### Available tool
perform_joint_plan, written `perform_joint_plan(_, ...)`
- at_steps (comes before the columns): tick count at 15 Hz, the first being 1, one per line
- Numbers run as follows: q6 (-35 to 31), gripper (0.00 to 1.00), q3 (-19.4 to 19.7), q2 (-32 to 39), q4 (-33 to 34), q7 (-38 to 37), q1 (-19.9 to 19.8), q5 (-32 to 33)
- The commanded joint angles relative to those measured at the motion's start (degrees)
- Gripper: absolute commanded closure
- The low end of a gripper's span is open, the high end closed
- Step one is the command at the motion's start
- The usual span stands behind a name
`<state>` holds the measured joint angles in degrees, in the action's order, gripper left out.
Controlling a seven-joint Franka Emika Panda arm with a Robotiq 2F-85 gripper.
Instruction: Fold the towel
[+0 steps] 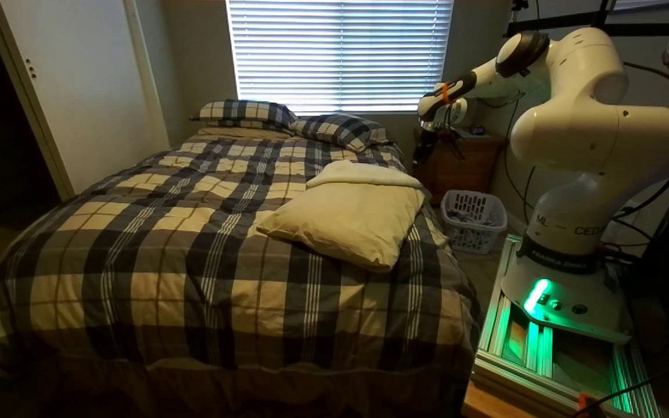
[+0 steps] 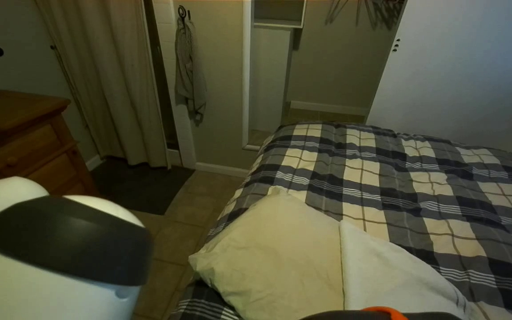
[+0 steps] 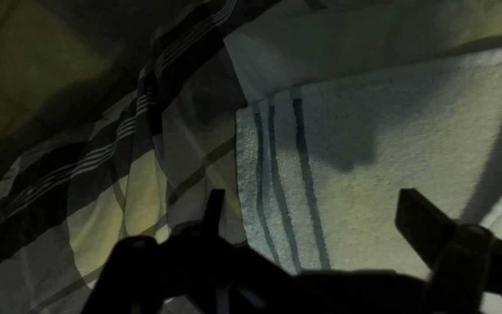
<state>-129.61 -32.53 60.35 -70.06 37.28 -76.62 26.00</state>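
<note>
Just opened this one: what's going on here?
A Franka robot arm has its gripper open over the striped end of a pale towel, holding nothing. The towel lies on the plaid bedspread, against or partly over a cream pillow; which of the two, I can't tell. The job looks to be folding the towel, but no cloth is gripped at this moment, and whether it is already partly folded isn't clear.
</note>
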Motion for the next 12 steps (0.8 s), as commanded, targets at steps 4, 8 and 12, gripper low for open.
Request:
perform_joint_plan(4,1.04,0.0,-1.51,2.99,2.47,1.28,-0.67,-2.27)
perform_joint_plan(8,2.04,0.0,-2.55,6.45,5.33,1.44,-0.5,-4.18)
perform_joint_plan(12,3.02,0.0,-1.39,8.76,8.48,-1.8,0.46,-4.46)
